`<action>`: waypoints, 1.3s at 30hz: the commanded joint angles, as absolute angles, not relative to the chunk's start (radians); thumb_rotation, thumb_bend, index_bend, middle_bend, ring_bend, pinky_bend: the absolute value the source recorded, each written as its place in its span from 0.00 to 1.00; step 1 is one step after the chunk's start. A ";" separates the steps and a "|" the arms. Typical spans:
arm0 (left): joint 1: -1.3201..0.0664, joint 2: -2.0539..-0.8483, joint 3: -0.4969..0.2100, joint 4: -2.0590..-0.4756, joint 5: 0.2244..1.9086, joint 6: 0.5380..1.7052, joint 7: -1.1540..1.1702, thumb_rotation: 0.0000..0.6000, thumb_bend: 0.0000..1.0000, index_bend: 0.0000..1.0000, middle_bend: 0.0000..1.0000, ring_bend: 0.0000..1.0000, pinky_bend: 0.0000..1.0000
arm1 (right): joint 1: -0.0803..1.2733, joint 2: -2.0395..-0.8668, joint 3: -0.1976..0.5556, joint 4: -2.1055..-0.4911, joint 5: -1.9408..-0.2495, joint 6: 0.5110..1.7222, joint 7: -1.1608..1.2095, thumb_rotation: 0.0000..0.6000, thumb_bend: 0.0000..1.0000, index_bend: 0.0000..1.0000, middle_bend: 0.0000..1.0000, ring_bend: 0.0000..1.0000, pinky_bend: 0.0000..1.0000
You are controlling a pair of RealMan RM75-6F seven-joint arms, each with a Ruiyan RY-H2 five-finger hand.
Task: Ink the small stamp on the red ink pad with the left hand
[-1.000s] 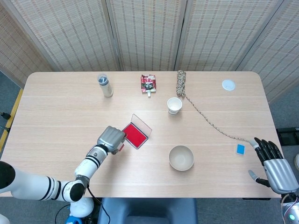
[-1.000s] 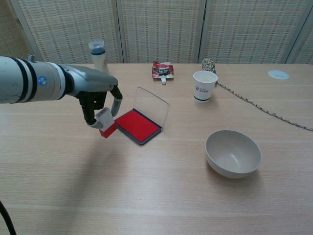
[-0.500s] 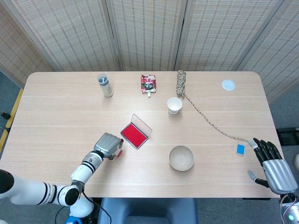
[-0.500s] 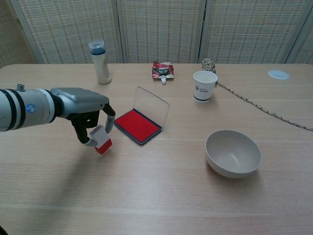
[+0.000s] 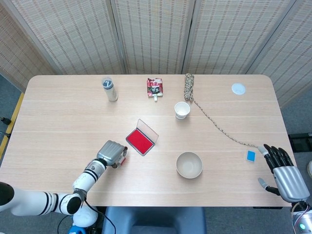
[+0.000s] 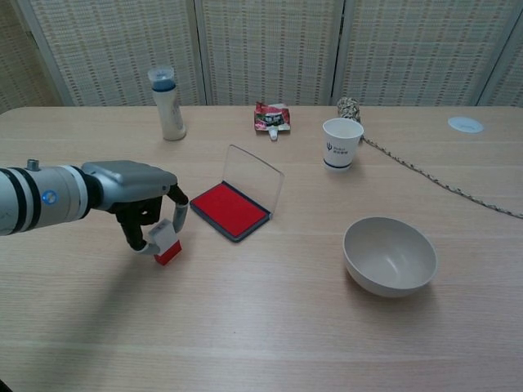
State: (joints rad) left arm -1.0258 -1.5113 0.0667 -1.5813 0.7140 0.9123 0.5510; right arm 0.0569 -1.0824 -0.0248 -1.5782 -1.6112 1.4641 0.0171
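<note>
The left hand [image 6: 147,214] pinches the small red-and-white block stamp [image 6: 167,242] near the wooden table's [image 6: 270,327] front-left edge, beside the open red ink pad [image 6: 230,210], so it should set the stamp down on the table beside the pad, then let go.

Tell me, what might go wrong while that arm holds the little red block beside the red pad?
The left hand pinches the small stamp only with its fingertips, so it might slip or twist. The stamp sits off to the side of the red ink pad, and it could tip over when let go on bare table. The pad's clear lid stands open, and a sweeping hand could knock it.
</note>
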 commanded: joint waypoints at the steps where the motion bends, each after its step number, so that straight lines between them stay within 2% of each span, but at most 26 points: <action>1: -1.022 -1.507 0.062 -1.584 0.713 0.913 0.559 1.00 0.38 0.51 1.00 1.00 0.92 | 0.057 -1.083 -0.024 -1.579 -1.609 1.463 0.016 1.00 0.27 0.00 0.00 0.00 0.00; 4: -1.018 -1.498 0.056 -1.596 0.711 0.913 0.569 1.00 0.33 0.45 1.00 1.00 0.92 | 0.057 -1.084 -0.023 -1.579 -1.608 1.464 0.015 1.00 0.27 0.00 0.00 0.00 0.00; 12: -1.013 -1.473 0.047 -1.633 0.688 0.910 0.600 1.00 0.30 0.41 1.00 1.00 0.92 | 0.055 -1.083 -0.024 -1.580 -1.612 1.469 0.016 1.00 0.27 0.00 0.00 0.00 0.00; 19: -1.002 -1.424 0.049 -1.713 0.679 0.955 0.641 1.00 0.28 0.32 1.00 0.94 0.91 | 0.051 -1.081 -0.023 -1.578 -1.613 1.479 0.023 1.00 0.28 0.00 0.00 0.00 0.00; 23: -0.966 -1.355 0.056 -1.819 0.746 1.025 0.630 1.00 0.27 0.26 1.00 0.89 0.90 | 0.050 -1.079 -0.025 -1.577 -1.616 1.481 0.027 1.00 0.28 0.00 0.00 0.00 0.00; 26: -0.889 -1.262 0.085 -1.928 0.888 1.100 0.553 1.00 0.26 0.19 0.99 0.84 0.85 | 0.047 -1.078 -0.025 -1.577 -1.618 1.488 0.031 1.00 0.28 0.00 0.00 0.00 0.00; 29: -0.798 -1.185 0.134 -1.976 1.049 1.166 0.439 1.00 0.26 0.09 0.90 0.73 0.80 | 0.045 -1.078 -0.025 -1.576 -1.616 1.490 0.031 1.00 0.28 0.00 0.00 0.00 0.00; 34: -0.648 -1.082 0.235 -1.954 1.281 1.247 0.243 1.00 0.26 0.02 0.76 0.57 0.76 | 0.044 -1.084 -0.027 -1.579 -1.620 1.490 0.016 1.00 0.29 0.00 0.00 0.00 0.00; 36: -0.581 -1.078 0.267 -1.906 1.375 1.306 0.164 1.00 0.26 0.00 0.63 0.47 0.72 | 0.046 -1.088 -0.026 -1.580 -1.618 1.486 0.006 1.00 0.29 0.00 0.00 0.00 0.00; 38: -0.525 -1.088 0.286 -1.851 1.442 1.359 0.102 1.00 0.26 0.00 0.40 0.31 0.65 | 0.047 -1.092 -0.023 -1.579 -1.611 1.482 -0.002 1.00 0.29 0.00 0.00 0.00 0.00; 39: -0.483 -1.101 0.294 -1.809 1.479 1.404 0.061 1.00 0.26 0.00 0.33 0.26 0.62 | 0.048 -1.094 -0.021 -1.578 -1.605 1.478 -0.008 1.00 0.29 0.00 0.00 0.00 0.00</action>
